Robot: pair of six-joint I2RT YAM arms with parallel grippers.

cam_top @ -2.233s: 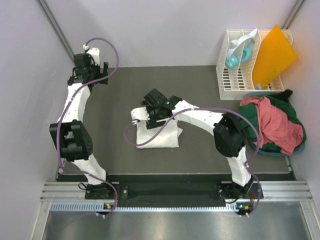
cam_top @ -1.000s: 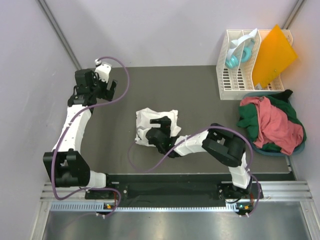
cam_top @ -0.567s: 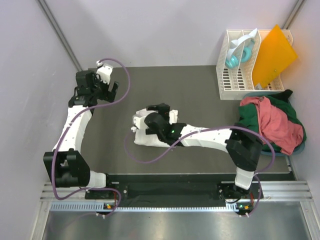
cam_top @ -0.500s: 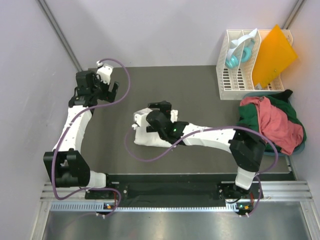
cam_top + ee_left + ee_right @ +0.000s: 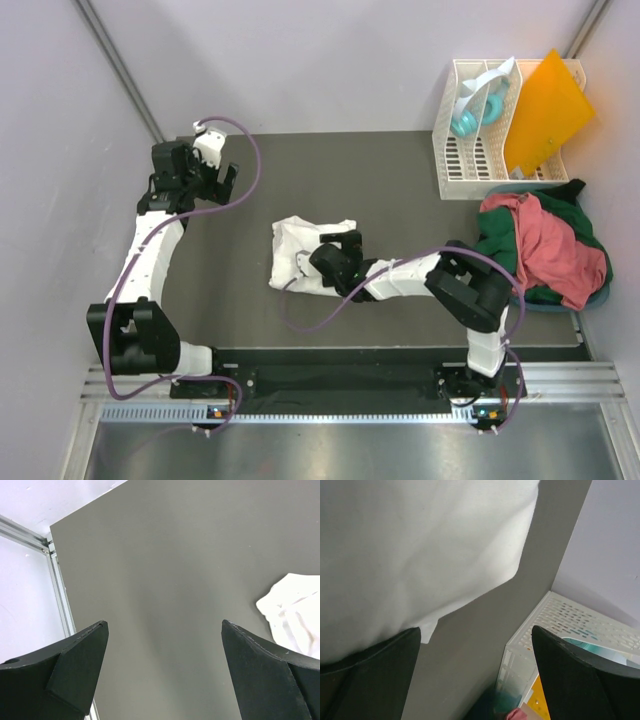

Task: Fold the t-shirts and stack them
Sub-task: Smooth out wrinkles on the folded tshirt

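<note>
A white t-shirt (image 5: 300, 250) lies folded in a small bundle on the grey table (image 5: 400, 180). My right gripper (image 5: 343, 250) is open and empty, low over the bundle's right edge. In the right wrist view (image 5: 475, 630) the white cloth (image 5: 410, 550) fills the upper left and the left finger lies against it. My left gripper (image 5: 218, 178) is open and empty at the back left, apart from the shirt. The left wrist view (image 5: 165, 622) shows bare table between its fingers and the shirt (image 5: 295, 610) at the right edge. Salmon-red (image 5: 550, 245) and dark green (image 5: 500, 240) t-shirts lie heaped at the right.
The heap sits in a blue-green basin (image 5: 535, 303) at the right edge. A white slatted rack (image 5: 475, 150) with a teal object and a stiff orange sheet (image 5: 545, 110) stands at the back right; it also shows in the right wrist view (image 5: 555, 625). Walls close both sides.
My right gripper has swept across the white bundle and now sits at its right edge. The bundle has shifted and changed shape slightly. The left arm moved a little inward early on, then stayed still.
</note>
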